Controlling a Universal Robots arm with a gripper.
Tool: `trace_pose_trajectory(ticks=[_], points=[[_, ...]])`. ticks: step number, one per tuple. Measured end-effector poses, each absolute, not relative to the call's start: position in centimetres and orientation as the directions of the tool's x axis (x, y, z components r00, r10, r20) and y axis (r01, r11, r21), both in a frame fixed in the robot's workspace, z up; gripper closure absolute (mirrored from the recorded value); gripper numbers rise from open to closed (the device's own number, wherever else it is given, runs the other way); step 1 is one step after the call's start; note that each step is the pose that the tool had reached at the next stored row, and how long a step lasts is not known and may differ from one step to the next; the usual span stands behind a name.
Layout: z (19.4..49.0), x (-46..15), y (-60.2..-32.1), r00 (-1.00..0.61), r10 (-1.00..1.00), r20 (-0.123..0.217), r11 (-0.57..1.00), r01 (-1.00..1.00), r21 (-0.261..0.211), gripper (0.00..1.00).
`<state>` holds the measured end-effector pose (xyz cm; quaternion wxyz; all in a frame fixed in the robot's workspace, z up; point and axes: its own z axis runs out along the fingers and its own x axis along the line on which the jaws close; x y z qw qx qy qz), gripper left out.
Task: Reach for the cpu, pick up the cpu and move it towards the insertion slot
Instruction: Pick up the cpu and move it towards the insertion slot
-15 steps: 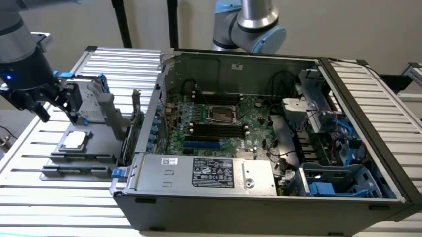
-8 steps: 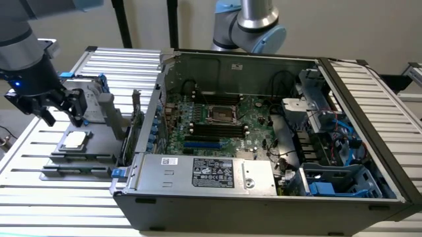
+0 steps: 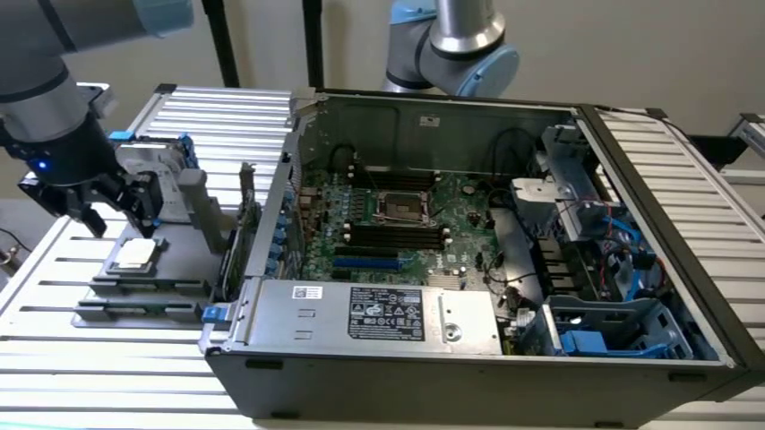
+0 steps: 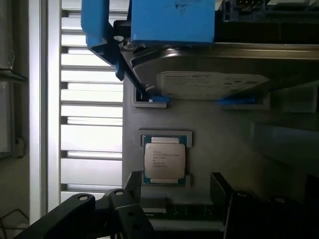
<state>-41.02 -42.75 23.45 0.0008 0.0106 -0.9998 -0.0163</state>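
The cpu (image 3: 135, 253) (image 4: 164, 158) is a small square chip with a silvery top, lying flat in a grey holder (image 3: 120, 287) on the slatted table at the exterior view's left. My gripper (image 3: 117, 219) (image 4: 174, 178) hangs a little above and just beside it, open, its black fingers (image 4: 133, 181) spread wider than the chip and holding nothing. The insertion slot (image 3: 400, 209) is a square socket with a shiny metal frame and a dark centre. It sits on the green motherboard inside the open computer case, well to the exterior view's right of the chip.
An upright silver hard drive (image 3: 161, 175) (image 4: 209, 82) in a blue-edged frame stands right behind the chip. The case wall (image 3: 269, 233) rises between holder and motherboard. Black memory slots (image 3: 395, 237), a power supply (image 3: 382, 313) and cables crowd the case. A second arm (image 3: 460, 45) stands behind.
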Motion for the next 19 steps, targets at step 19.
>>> trace_pose_trajectory(ticks=[19], points=[[20.2, -41.3, -42.8, -1.0, -0.021, -0.002, 0.999, -0.021, 0.032, 0.33]])
